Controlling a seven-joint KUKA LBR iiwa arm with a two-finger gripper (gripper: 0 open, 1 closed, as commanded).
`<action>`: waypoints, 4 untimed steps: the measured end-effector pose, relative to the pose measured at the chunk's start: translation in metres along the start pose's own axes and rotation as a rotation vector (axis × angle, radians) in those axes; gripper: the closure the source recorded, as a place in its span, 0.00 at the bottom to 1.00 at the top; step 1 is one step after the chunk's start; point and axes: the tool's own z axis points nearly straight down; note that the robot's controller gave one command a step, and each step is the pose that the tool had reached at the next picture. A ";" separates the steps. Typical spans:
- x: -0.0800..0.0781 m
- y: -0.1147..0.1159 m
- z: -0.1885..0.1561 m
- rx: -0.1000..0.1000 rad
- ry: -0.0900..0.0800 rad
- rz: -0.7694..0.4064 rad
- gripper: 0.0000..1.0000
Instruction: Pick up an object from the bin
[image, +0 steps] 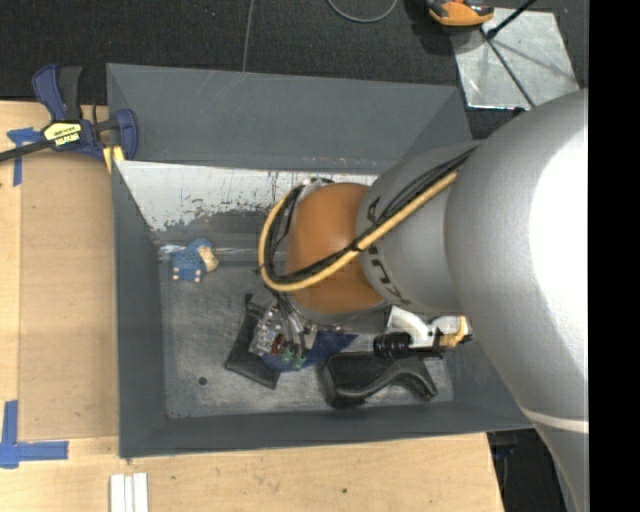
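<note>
Grey bin (135, 330): few loose things
Gripper (274, 338): low, near middle, over flat black pad (246, 361); grip state can't tell
Black handle (380, 381): near right
Blue toy (188, 262): far left

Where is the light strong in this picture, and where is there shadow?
Camera view: the bin's back wall and the arm's silver shell shine pale. Camera view: the arm shades the floor by the gripper, where the black handle lies dim; the small blue thing at the left lies in even light.
</note>
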 end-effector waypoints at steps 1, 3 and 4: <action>0.000 0.000 0.000 0.000 0.000 0.000 1.00; 0.001 -0.001 0.002 0.005 0.006 0.000 1.00; 0.009 0.011 -0.077 0.001 0.003 0.006 1.00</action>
